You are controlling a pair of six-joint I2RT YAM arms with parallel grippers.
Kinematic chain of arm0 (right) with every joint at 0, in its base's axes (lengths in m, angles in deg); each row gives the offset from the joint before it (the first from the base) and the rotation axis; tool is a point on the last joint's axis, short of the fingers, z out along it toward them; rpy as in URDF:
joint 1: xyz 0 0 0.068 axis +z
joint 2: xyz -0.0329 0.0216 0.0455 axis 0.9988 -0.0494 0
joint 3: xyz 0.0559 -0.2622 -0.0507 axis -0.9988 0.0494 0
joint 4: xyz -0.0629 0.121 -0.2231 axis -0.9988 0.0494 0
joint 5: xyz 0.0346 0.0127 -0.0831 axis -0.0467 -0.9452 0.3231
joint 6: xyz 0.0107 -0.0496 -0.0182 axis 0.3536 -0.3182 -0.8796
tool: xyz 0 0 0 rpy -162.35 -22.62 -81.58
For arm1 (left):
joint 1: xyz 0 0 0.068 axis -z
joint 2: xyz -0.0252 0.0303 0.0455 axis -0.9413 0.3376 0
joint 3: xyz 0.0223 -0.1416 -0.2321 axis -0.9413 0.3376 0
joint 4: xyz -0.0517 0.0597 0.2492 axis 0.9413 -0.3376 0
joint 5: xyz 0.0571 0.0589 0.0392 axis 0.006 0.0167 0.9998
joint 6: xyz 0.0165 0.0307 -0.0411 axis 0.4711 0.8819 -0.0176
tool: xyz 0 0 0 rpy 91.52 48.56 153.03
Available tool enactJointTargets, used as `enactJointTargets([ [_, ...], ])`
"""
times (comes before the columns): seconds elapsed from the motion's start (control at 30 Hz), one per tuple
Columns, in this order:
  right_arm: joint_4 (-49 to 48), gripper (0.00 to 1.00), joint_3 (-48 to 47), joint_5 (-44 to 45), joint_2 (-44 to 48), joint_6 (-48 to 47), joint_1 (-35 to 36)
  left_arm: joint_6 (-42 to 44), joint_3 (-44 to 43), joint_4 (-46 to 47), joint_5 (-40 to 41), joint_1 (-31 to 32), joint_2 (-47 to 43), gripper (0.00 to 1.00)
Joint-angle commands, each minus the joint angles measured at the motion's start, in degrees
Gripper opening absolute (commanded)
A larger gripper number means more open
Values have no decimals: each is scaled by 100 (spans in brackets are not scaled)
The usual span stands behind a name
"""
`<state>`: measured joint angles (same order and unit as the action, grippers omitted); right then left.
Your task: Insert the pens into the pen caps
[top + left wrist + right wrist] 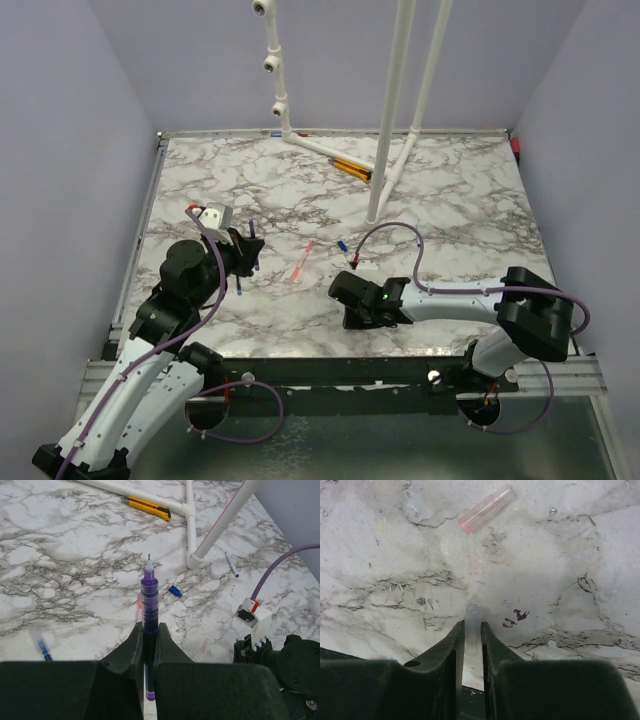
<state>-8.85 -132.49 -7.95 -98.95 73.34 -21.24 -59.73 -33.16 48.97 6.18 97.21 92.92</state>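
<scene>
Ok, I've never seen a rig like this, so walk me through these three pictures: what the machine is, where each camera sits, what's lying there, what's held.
This is a robot: a left arm and a right arm bolted at the near edge of a marble table. The wide picture looks down from above and behind them. The other two come from a camera on each wrist, looking out past its own dark fingers. The left pincer is shut on a blue-purple pen, tip pointing away. The right pincer grips a small pale see-through piece, probably a cap. Lying loose: a blue cap, a pink see-through tube and an orange-and-black tool beside a white pipe frame.
</scene>
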Motion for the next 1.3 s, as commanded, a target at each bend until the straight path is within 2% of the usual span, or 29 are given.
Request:
enactJointTargets([
  [0.0, -50, 21, 111, -223, -294, -762, 21, 39, -123, -12, -147, -39, 18, 0],
  [0.07, -147, 16, 117, -295, -300, -864, 20, 36, -121, -14, -148, -38, 19, 0],
  [0.2, -79, 1, 21, -189, -309, -984, 20, 37, -124, -14, -147, -38, 34, 0],
  [0.43, 239, 0, -218, 168, 115, -1293, 25, 38, -120, -5, -252, -38, 68, 0],
  [0.67, 440, 0, -522, 498, 890, -1777, 25, 9, -65, 134, -778, -40, 176, 0],
  [0.93, 425, 0, -965, 1041, 1658, -2583, 20, -190, 69, 629, -2060, -31, 491, 0],
  [1.27, -503, 0, -1449, 1112, 2271, -3737, 23, -776, 212, 1302, -3444, -22, 610, 0],
])
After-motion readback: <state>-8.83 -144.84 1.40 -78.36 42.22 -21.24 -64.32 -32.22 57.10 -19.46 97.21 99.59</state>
